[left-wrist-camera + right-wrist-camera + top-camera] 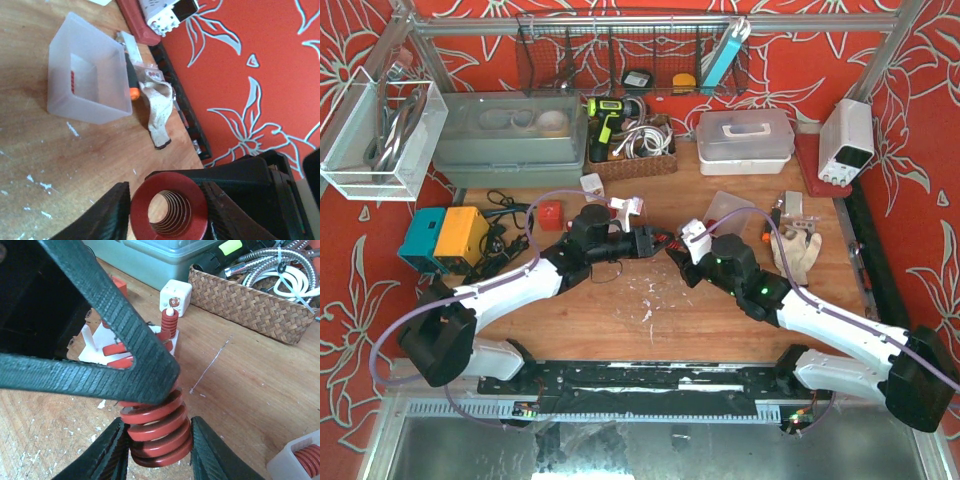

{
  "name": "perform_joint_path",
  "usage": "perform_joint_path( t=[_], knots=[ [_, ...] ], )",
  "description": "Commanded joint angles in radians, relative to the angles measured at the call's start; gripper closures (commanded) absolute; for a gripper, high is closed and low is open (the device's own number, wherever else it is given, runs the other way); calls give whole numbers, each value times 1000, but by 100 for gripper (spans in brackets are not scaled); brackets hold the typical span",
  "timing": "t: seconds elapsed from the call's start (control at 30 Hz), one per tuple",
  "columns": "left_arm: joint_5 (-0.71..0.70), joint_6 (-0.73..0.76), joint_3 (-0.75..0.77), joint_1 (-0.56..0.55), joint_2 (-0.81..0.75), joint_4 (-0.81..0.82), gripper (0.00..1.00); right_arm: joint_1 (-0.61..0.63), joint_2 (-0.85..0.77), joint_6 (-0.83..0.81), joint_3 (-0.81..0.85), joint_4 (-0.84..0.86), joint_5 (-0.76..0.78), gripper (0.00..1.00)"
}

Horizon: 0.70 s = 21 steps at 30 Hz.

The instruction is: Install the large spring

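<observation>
Large red coil spring (157, 432) is hanging over the scratched wooden tabletop (240, 390), between our two arms. We are clamping one end between our right fingers (102, 455), while our left fingers (107, 215) are closing around the other end.

the large spring (157, 432) is metal under a glossy red coat, smooth along its coils. the right hand (159, 450) has matt black plastic fingers (107, 457). the counter (250, 385) is bare wood, scuffed and flecked with white. the basket (240, 300) is rough woven wicker. the tub (85, 107) is frosted, translucent plastic. the glove (159, 115) is worn, off-white cloth.
</observation>
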Motion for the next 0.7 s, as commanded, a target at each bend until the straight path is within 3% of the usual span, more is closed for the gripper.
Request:
perform_joint_path(
  t=[0.0,0.13,0.23,0.5,0.67],
  knots=[
    [-5,-2,16,3,-1,22,63,17,6,-18,3,46,-3,97],
    [-7,6,11,4,-4,22,82,20,9,-21,2,47,-5,95],
    [-27,17,1,4,-16,21,91,20,16,-21,4,47,-6,89],
    [-128,99,-13,4,-76,-24,100,20,31,-13,8,41,17,47],
    [-297,202,-24,4,-135,-120,100,20,11,-1,-12,57,69,15]
  ],
)
